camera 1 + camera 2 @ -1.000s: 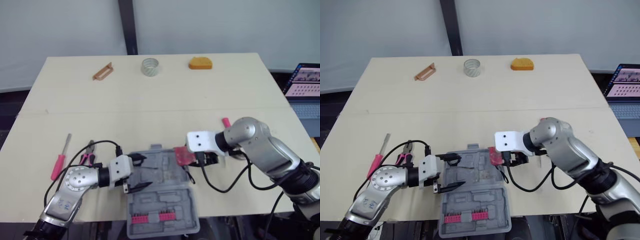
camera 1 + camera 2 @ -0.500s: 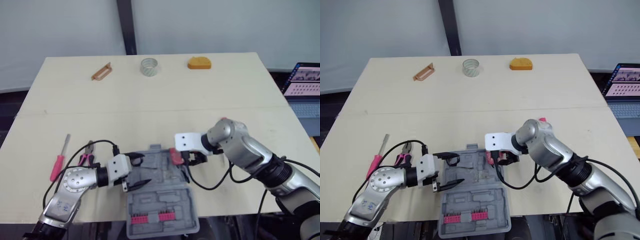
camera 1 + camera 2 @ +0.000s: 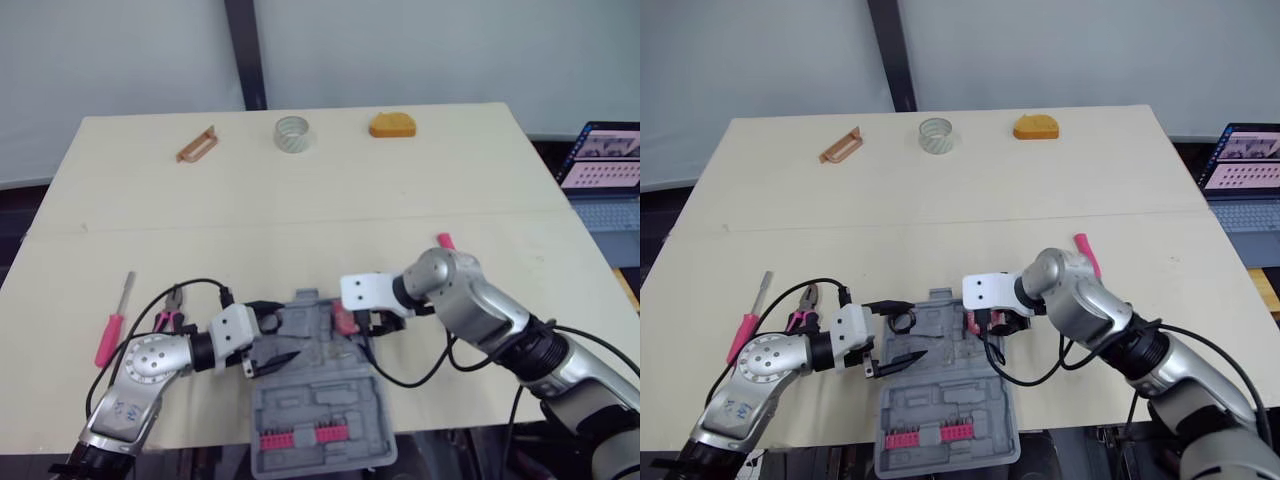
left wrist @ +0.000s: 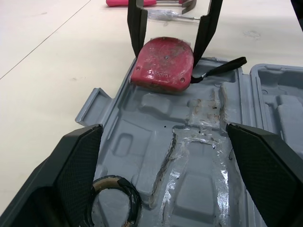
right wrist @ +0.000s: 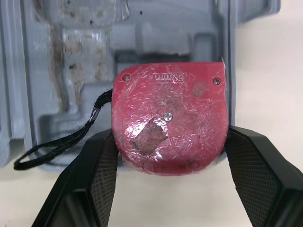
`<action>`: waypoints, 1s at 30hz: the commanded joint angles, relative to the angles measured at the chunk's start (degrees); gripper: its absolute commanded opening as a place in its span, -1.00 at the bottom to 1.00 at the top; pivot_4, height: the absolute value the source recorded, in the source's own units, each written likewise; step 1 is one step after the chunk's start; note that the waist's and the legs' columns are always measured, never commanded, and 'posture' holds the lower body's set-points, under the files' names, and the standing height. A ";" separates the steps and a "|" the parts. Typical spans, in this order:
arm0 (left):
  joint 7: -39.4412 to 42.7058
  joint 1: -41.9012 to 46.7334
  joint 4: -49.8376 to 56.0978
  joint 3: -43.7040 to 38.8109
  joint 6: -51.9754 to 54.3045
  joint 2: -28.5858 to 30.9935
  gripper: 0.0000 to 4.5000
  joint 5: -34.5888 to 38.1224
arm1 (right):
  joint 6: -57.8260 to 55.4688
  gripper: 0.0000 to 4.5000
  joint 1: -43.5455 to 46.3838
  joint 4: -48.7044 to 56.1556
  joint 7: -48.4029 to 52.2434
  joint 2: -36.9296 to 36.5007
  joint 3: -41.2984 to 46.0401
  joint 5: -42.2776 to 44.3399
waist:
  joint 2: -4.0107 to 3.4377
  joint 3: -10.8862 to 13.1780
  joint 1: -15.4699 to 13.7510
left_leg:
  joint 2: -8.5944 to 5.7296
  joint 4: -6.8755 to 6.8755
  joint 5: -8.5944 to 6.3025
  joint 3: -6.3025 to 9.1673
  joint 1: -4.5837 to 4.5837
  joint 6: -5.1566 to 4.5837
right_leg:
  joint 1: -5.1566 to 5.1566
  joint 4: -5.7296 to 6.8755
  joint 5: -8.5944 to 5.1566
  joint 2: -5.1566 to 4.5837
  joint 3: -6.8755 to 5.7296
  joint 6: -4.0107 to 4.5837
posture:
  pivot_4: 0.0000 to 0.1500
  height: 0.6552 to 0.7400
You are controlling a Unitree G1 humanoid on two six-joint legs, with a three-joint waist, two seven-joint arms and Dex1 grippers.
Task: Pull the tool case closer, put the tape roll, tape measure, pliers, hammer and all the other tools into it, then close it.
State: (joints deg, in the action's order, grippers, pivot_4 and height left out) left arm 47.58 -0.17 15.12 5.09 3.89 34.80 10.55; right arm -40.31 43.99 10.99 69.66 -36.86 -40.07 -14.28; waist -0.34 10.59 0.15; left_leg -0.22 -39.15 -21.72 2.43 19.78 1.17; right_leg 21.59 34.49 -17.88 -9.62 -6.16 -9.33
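Observation:
The grey tool case lies open at the table's front edge. My right gripper is shut on the red tape measure, holding it over the case's far right corner, its black strap trailing into the tray. Partly over the rim, the tape measure looks low on the tray. My left gripper stands open over the case's left side, nothing between its fingers. A small black ring lies in the tray close to it. Pink-handled pliers and a pink screwdriver lie left of the case.
A clear tape roll, a brown flat tool and an orange object sit along the far edge. A pink handle pokes out behind my right arm. A laptop stands off the table's right side.
My right gripper has carried the tape measure leftward, from beside the case's right edge to over its far right corner. The left gripper has barely moved.

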 commanded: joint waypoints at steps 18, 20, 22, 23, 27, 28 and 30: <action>-0.08 0.88 2.66 -0.01 1.33 -0.24 1.00 0.63 | 1.92 0.29 -0.75 -0.41 -1.04 2.05 -0.65 -3.31 | 0.00 0.00 0.04 | 0.00 0.00 0.00 0.01 0.00 0.00 | 0.00 0.00 0.00 0.00 0.00 0.00 | 1.00 1.00; -0.07 0.94 2.86 0.03 1.58 -0.22 1.00 0.66 | 2.00 0.29 -0.62 -0.74 -1.17 2.45 -0.57 -3.50 | 0.00 0.00 0.09 | 0.00 0.00 0.00 0.01 -0.01 0.00 | 0.00 0.00 0.00 0.00 0.00 0.00 | 1.00 1.00; -0.06 0.96 3.11 0.07 1.83 -0.22 1.00 0.68 | 2.09 0.29 -0.45 -1.00 -1.27 2.83 -0.42 -3.64 | 0.00 0.00 0.10 | 0.00 0.01 0.00 0.01 -0.01 0.00 | 0.00 0.00 0.00 0.00 0.00 0.00 | 1.00 1.00; -0.05 1.01 3.19 0.11 1.94 -0.23 1.00 0.68 | 2.18 0.29 -0.40 -1.09 -1.24 2.94 -0.38 -3.71 | 0.00 0.00 0.10 | 0.00 0.01 0.00 0.01 -0.01 0.00 | 0.00 0.00 0.00 0.00 0.00 0.00 | 1.00 1.00; -0.06 1.30 3.49 0.26 2.43 -0.29 1.00 0.68 | 2.60 0.29 -0.42 -1.28 -1.09 3.13 -0.20 -4.01 | 0.00 0.00 0.08 | 0.00 0.01 0.00 0.01 -0.01 0.00 | 0.00 0.00 0.00 0.00 0.00 0.00 | 1.00 1.00; -0.07 1.38 3.58 0.30 2.58 -0.31 1.00 0.70 | 2.84 0.29 -0.50 -1.21 -1.00 3.07 -0.13 -4.05 | 0.00 0.00 0.08 | 0.00 0.01 0.00 0.01 -0.01 0.00 | 0.00 0.00 0.00 0.00 0.00 0.00 | 1.00 1.00; -0.09 1.44 3.95 0.38 2.92 -0.32 1.00 0.76 | 2.95 0.29 -0.66 -0.90 -0.87 2.95 0.12 -3.99 | 0.00 0.00 0.08 | 0.00 0.01 0.00 0.01 -0.01 0.00 | 0.00 0.00 0.00 0.00 0.00 0.00 | 1.00 1.00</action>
State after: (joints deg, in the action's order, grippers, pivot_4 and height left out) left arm 47.60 1.26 17.11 5.56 6.90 34.74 10.57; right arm -37.96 43.46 8.92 69.13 -33.93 -40.69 -18.05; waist -0.34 10.59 0.23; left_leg -0.22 -39.15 -21.72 2.44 19.77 1.18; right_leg 21.59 34.49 -17.88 -9.62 -6.16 -9.33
